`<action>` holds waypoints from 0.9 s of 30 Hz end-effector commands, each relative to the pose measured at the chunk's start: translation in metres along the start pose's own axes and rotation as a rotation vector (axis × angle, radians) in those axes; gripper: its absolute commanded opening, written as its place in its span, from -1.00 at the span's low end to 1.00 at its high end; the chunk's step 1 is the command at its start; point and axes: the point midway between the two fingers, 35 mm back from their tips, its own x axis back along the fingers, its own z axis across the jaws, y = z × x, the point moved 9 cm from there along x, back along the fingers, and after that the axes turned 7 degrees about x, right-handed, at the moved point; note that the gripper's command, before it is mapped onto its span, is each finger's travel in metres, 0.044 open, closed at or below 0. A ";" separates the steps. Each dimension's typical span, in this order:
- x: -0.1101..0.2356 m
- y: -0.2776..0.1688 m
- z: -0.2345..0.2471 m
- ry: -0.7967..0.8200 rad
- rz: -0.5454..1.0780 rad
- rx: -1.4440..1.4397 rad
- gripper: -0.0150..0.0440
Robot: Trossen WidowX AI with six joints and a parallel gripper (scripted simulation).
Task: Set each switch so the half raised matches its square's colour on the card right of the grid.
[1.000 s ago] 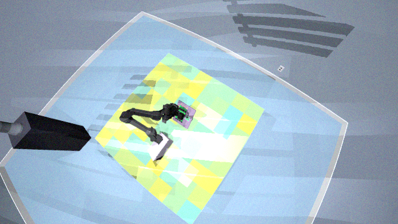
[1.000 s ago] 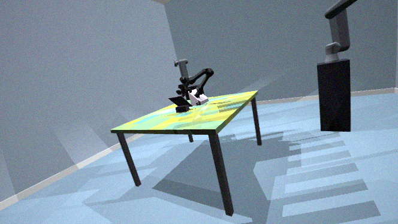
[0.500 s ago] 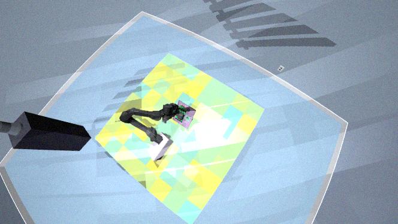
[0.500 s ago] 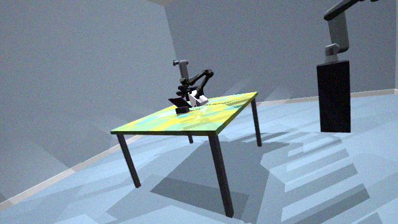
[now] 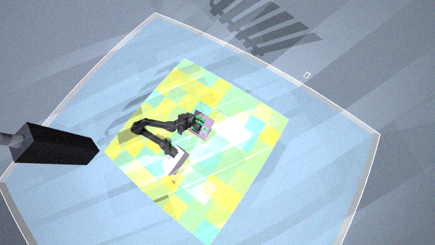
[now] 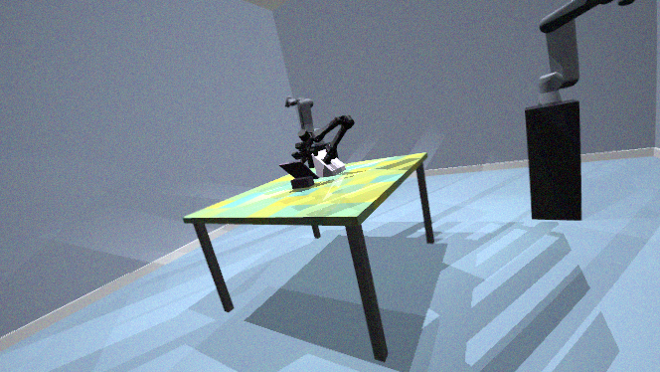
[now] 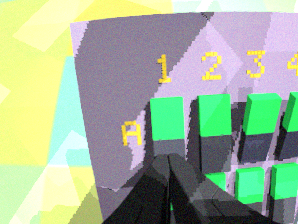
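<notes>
Counter (image 6: 318,211): square top in a yellow, green and cyan patchwork, on four dark legs. Floor (image 6: 497,298) pale blue, crossed by long slatted shadows; a light skirting strip (image 6: 99,288) runs along the foot of the grey walls (image 6: 124,124). A tall black pedestal (image 6: 553,159) stands on the floor well apart from the counter, carrying a grey mount (image 6: 562,55) on top. In the top view a small white wall socket (image 5: 306,75) sits just outside the floor's edge.

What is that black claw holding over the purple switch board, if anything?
Nothing. The claw is shut with its fingers pressed together and empty, their tips low over the switch board near the row marked A.
</notes>
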 end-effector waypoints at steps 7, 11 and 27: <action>-0.001 0.000 0.000 -0.006 -0.001 -0.004 -0.49; -0.002 0.000 0.000 -0.006 -0.001 -0.004 -0.49; -0.004 0.000 0.000 -0.006 -0.001 -0.004 -0.49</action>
